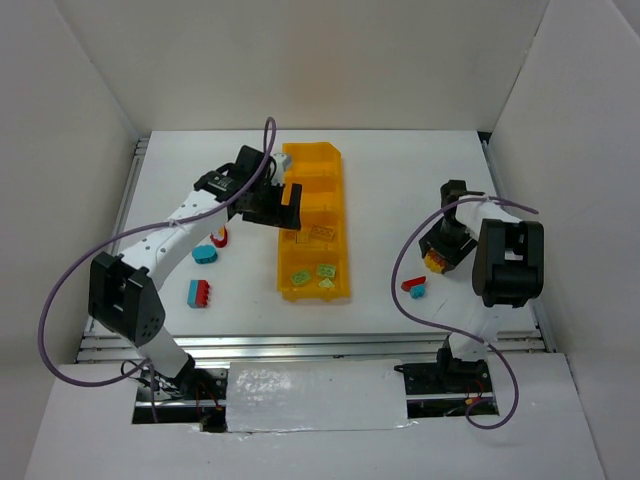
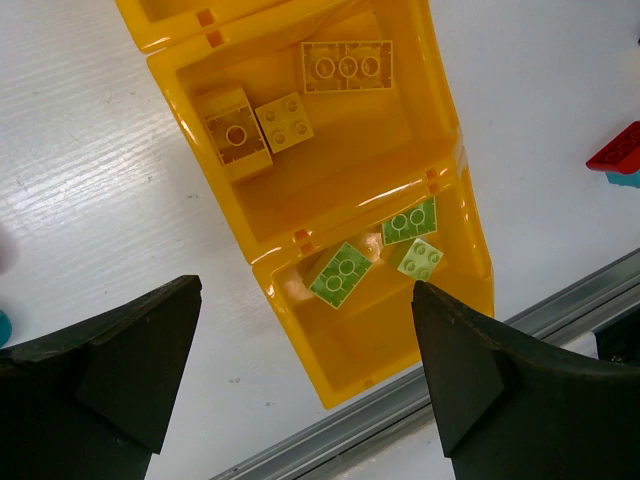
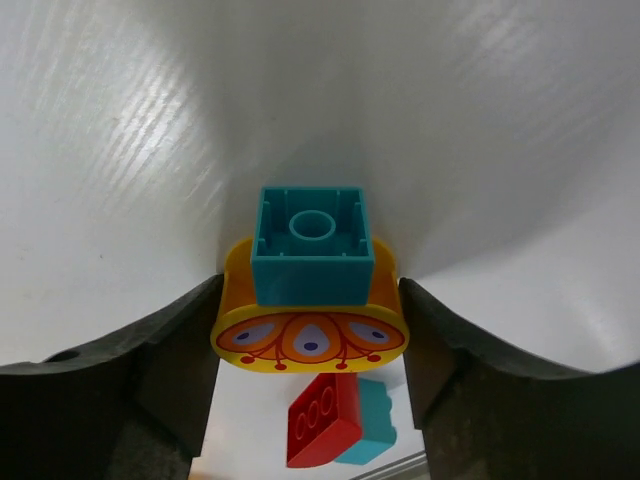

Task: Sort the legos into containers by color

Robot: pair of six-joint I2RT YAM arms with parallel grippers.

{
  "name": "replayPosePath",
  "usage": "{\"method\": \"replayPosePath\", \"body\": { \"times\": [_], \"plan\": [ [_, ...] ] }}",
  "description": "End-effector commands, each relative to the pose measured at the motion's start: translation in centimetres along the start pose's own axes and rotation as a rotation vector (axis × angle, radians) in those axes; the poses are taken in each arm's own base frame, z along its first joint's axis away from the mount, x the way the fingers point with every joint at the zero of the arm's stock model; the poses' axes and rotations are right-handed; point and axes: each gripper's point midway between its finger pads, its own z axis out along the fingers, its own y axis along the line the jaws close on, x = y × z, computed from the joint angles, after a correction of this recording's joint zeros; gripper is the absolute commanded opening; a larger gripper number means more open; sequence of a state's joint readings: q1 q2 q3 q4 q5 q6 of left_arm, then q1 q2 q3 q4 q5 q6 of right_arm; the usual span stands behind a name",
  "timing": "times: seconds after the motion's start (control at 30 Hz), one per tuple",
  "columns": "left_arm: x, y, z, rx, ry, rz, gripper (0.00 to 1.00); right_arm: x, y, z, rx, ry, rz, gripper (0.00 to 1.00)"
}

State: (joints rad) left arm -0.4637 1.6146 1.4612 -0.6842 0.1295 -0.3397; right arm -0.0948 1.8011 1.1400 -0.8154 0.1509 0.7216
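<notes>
Pick step: my right tool [image 3: 310,300] apparently pinches yellow printed brick [image 3: 310,342] under teal brick [image 3: 310,245]; left tool [image 2: 305,290] spread. Next: separate them.

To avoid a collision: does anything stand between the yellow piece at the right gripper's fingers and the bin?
A red brick and a teal brick lie on the table between the yellow piece and the bin. The right arm's own purple cable loops on that side, and the left gripper hangs open over the bin's left edge.
</notes>
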Motion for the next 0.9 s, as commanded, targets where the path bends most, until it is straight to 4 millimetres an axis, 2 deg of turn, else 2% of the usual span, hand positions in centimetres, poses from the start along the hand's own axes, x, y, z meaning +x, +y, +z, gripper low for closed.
{"method": "replayPosePath", "body": {
  "times": [0.0, 0.07, 0.1, 0.13, 0.17, 0.23, 0.3, 0.33, 0.37, 0.4, 0.43, 0.47, 0.53, 0.57, 0.6, 0.63, 0.73, 0.77, 0.83, 0.87],
  "plan": [
    [-1.7, -0.1, -0.4, 0.016, -0.028, -0.003, 1.0, -1.7, 1.3, -0.9, -0.066, -0.063, -0.005, 0.57],
    [-2.5, 0.1, -0.3, 0.023, -0.032, -0.033, 1.0, -2.0, 1.5, -1.2, -0.09, -0.079, -0.021, 0.49],
    [-2.8, 0.2, -0.3, 0.031, -0.034, -0.046, 0.99, -2.0, 1.7, -1.3, -0.104, -0.08, -0.033, 0.35],
    [-3.5, 0.3, -0.3, 0.044, -0.04, -0.065, 1.0, -1.9, 2.4, -1.6, -0.138, -0.077, -0.041, 0.14],
    [-3.9, 0.4, -0.3, 0.052, -0.044, -0.082, 0.99, -2.0, 2.5, -1.8, -0.146, -0.081, -0.044, 0.0],
    [-5.3, 0.4, -0.7, 0.09, -0.06, -0.137, 1.0, -2.3, 3.5, -3.7, -0.197, -0.109, -0.061, 0.0],
    [-7.1, 0.4, -1.3, 0.136, -0.09, -0.192, 0.99, -3.1, 4.9, -7.2, -0.263, -0.203, -0.11, 0.0],
    [-7.6, 0.3, -1.4, 0.151, -0.097, -0.209, 1.0, -2.7, 6.0, -8.8, -0.301, -0.233, -0.163, 0.0],
    [-8.1, 0.2, -1.5, 0.169, -0.101, -0.24, 0.99, -2.8, 7.6, -12.0, -0.375, -0.299, -0.237, 0.0],
    [-8.8, -0.3, -1.8, 0.217, -0.101, -0.264, 1.0, -1.2, 9.2, -14.4, -0.464, -0.307, -0.363, 0.0],
    [-9.2, -0.6, -1.8, 0.245, -0.099, -0.262, 1.0, -0.1, 10.4, -15.5, -0.53, -0.293, -0.443, 0.0],
    [-10.0, -1.1, -2.3, 0.278, -0.102, -0.287, 1.0, 0.6, 11.7, -18.2, -0.62, -0.315, -0.519, 0.01],
    [-10.2, -2.0, -1.7, 0.353, -0.06, -0.324, 0.99, 3.2, 13.2, -20.7, -0.729, -0.295, -0.668, 0.01],
    [-10.4, -3.5, -2.3, 0.449, -0.029, -0.349, 0.99, 6.2, 14.3, -22.9, -0.835, -0.263, -0.825, 0.03],
    [-10.3, -4.1, -2.1, 0.491, -0.001, -0.369, 1.0, 7.8, 14.7, -23.7, -0.872, -0.241, -0.896, 0.03],
    [-10.2, -5.2, -2.3, 0.571, 0.014, -0.4, 0.99, 10.5, 15.3, -25.2, -0.937, -0.226, -1.0, 0.03],
    [-11.1, -6.6, -3.8, 0.667, -0.029, -0.385, 1.0, 13.9, 15.7, -27.1, -1.021, -0.228, -1.14, 0.03],
    [-10.7, -6.9, -4.1, 0.689, -0.016, -0.38, 0.99, 15.2, 16.1, -27.7, -1.022, -0.25, -1.184, 0.03],
    [-10.5, -7.1, -4.5, 0.71, -0.016, -0.376, 1.0, 15.5, 16.4, -28.5, -1.015, -0.31, -1.212, 0.03],
    [-9.8, -7.3, -4.5, 0.729, 0.006, -0.378, 1.0, 15.6, 16.6, -28.7, -1.014, -0.329, -1.224, 0.02]
  ]
}}
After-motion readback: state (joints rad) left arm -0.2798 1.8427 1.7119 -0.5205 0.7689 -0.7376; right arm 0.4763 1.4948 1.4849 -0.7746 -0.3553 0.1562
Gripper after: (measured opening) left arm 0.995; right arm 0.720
